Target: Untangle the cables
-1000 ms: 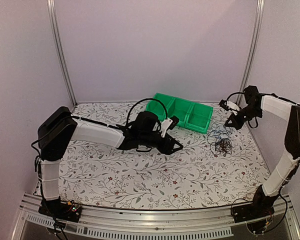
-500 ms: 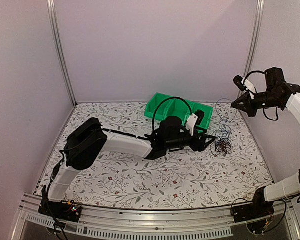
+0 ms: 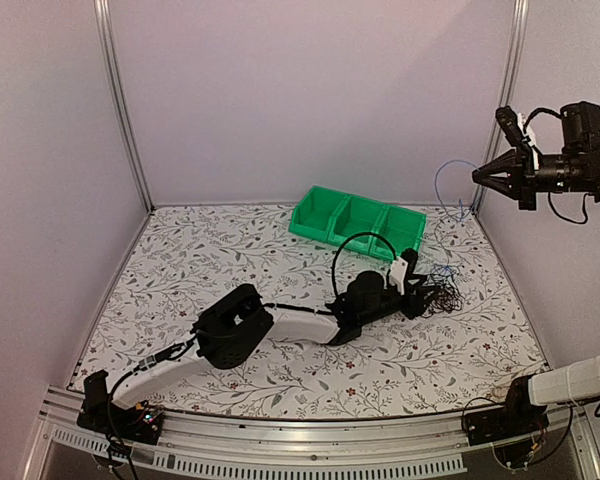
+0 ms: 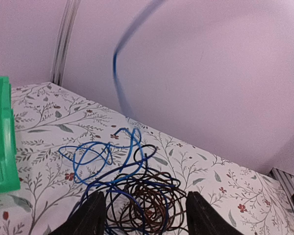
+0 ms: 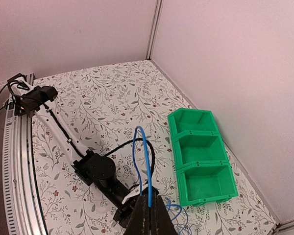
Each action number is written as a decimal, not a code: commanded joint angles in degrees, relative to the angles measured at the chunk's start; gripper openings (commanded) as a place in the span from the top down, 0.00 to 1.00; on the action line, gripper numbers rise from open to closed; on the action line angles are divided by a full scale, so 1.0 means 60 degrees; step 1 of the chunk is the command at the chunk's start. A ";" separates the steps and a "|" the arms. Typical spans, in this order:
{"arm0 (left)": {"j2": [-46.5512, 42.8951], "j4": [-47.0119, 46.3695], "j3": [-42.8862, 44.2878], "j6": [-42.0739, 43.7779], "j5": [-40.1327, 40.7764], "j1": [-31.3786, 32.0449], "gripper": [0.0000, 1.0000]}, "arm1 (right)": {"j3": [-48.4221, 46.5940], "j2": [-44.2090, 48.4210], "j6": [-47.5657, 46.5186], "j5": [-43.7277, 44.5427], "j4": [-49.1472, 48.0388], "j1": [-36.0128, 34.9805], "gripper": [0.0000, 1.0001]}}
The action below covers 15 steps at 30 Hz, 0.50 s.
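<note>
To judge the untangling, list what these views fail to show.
- Top view: tangle strands too small to separate; left arm covers one side.
- Left wrist: blue cable blurs and leaves the top edge; brown coil cut off below.
- Right wrist: its jaws and the bottom edge hide most of the tangle.

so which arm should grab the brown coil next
Probably left. The open left gripper sits right at the brown coil, while the right gripper is high up, shut on the blue cable.
</note>
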State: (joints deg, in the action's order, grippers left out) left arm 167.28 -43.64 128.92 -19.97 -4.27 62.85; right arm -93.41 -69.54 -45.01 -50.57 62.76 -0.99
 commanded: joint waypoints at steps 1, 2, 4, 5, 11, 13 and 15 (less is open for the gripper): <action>0.0062 -0.0881 0.0001 -0.0422 -0.0056 -0.0102 0.56 | -0.1118 0.0255 0.0163 -0.1892 0.0383 -0.0040 1.00; 0.0053 -0.0811 0.0083 -0.0422 -0.0109 -0.0091 0.63 | -0.1540 0.0220 0.0233 -0.2197 0.0407 -0.0041 1.00; 0.0063 -0.0612 0.0173 -0.0439 -0.0065 -0.0100 0.77 | -0.2504 0.0016 0.0450 -0.2693 0.0443 -0.0032 1.00; 0.0044 -0.0632 0.0102 -0.0481 -0.0015 -0.0099 0.84 | -0.3072 -0.0086 0.0550 -0.2900 0.0444 -0.0024 1.00; -0.0731 -0.0773 -0.0749 -0.0515 -0.0752 -0.0120 0.75 | -0.3703 -0.0627 0.1027 -0.2892 0.0029 0.0020 1.00; -0.1935 -0.1248 -0.2667 -0.0240 -0.0770 -0.0060 0.64 | -0.2872 -0.0623 0.1039 -0.2766 -0.0297 0.0019 1.00; -0.3359 -0.1955 -0.4751 -0.0055 -0.0574 -0.0036 0.57 | -0.1553 -0.0382 0.1260 -0.2611 -0.1026 0.0006 1.00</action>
State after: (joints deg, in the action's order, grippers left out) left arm 161.10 -47.83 115.20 -22.72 -7.07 62.50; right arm -113.21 -70.70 -39.59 -66.72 60.58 -1.06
